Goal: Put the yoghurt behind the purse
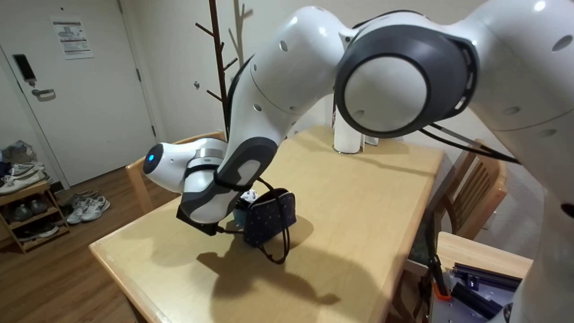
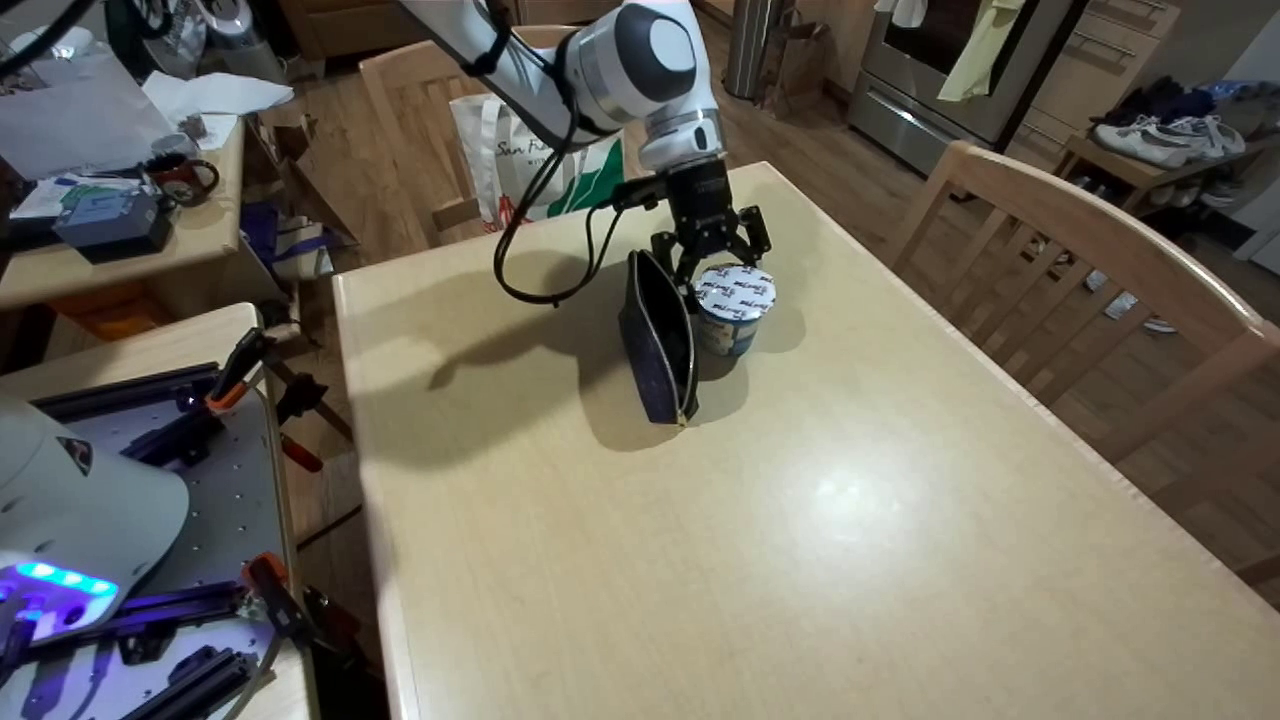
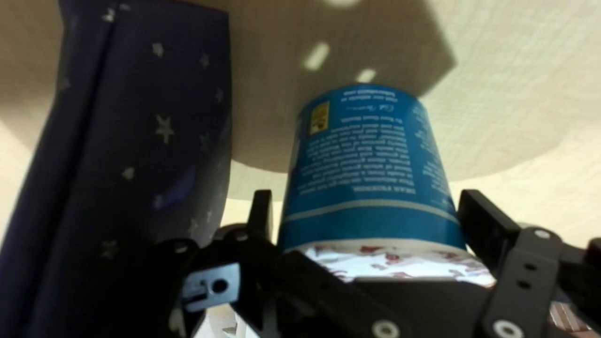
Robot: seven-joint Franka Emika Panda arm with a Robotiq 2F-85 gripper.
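Arm (image 1: 280,89) bent over the tabletop (image 1: 354,202), wrist (image 2: 690,135) low and tilted; gripper (image 3: 366,206) spread, its fingers (image 3: 486,219) either side of the yoghurt (image 3: 371,173), a gap showing at one; yoghurt upright, just beside the purse (image 2: 650,358)

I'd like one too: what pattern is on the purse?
The purse has pale stars on dark blue, clearest in the wrist view.

Purse (image 3: 136,155) (wrist view) cut off at left edge.
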